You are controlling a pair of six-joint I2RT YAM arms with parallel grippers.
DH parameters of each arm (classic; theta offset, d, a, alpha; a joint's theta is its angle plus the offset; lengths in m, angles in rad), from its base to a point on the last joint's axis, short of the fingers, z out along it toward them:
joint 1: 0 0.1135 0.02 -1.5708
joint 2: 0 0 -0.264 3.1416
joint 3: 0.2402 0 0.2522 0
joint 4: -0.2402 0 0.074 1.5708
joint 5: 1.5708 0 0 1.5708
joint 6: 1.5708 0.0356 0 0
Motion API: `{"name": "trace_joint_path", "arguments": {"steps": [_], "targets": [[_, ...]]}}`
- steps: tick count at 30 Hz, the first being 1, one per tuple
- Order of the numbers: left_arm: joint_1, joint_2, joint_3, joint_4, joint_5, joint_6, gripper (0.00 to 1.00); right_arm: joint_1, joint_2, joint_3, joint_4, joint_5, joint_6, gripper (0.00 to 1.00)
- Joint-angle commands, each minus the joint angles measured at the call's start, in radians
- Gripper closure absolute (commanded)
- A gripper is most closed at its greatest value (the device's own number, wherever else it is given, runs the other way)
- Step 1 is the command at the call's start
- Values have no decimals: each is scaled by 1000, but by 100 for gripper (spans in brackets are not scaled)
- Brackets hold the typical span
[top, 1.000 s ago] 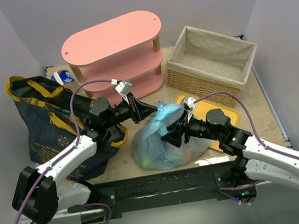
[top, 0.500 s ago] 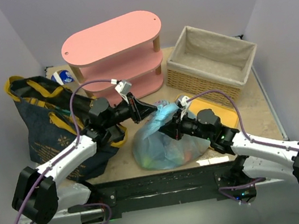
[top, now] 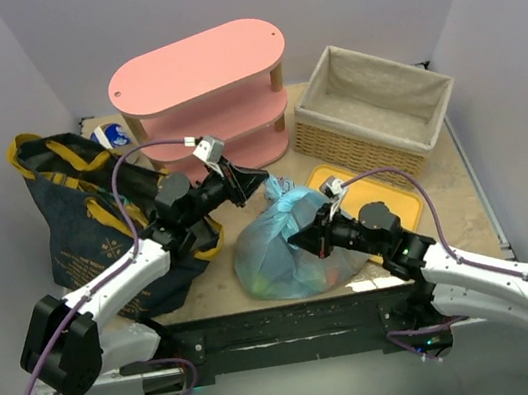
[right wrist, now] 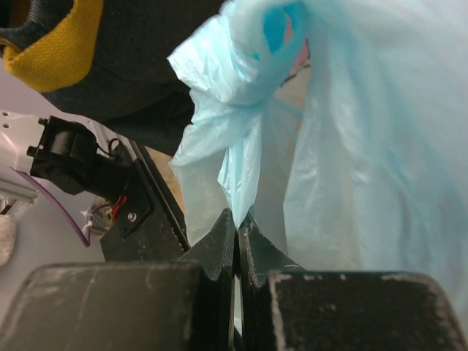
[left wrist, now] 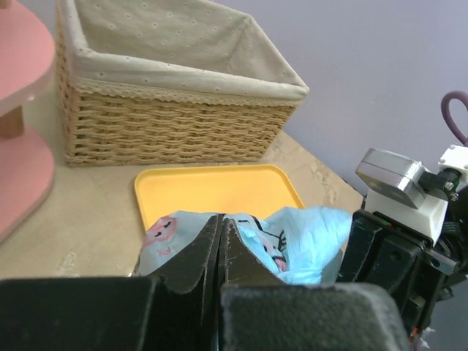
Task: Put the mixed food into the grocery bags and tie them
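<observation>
In the top external view, the light-blue plastic carrier bag [top: 288, 249] is seen filled and standing on the table [top: 451, 192] at the lower centre of the frame, between the two arms, with its gathered top drawn upward. The left gripper [top: 263, 179] is placed at that gathered top, and the right gripper [top: 298, 241] is closed on a twisted strip of the bag. A navy denim tote [top: 82, 233] with mustard-yellow handles is located at the left edge, a pink shelf unit [top: 197, 72] at the upper centre, a lined wicker basket [top: 367, 145] at the upper right, and a yellow tray [top: 398, 197] just behind the bag. In the left wrist view, the left gripper [left wrist: 221, 232] is shown clenched, with bag plastic [left wrist: 300, 238] bunched around its tips. In the right wrist view, the right gripper [right wrist: 237, 223] is shown clenched on a twisted strip of the bag [right wrist: 351, 146]; the tote [right wrist: 124, 66] fills the upper left.
</observation>
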Motion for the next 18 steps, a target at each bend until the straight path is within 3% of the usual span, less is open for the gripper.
{"name": "trace_joint_path", "arguments": {"steps": [1, 12, 18], "targets": [[7, 2, 29, 112, -159, 72, 100, 15, 2, -29, -89, -64, 55, 100], [6, 65, 40, 43, -321, 155, 100, 89, -1, -58, -247, -110, 100, 100], [6, 53, 42, -16, -190, 78, 100, 89, 12, -32, -198, -64, 104, 100]]}}
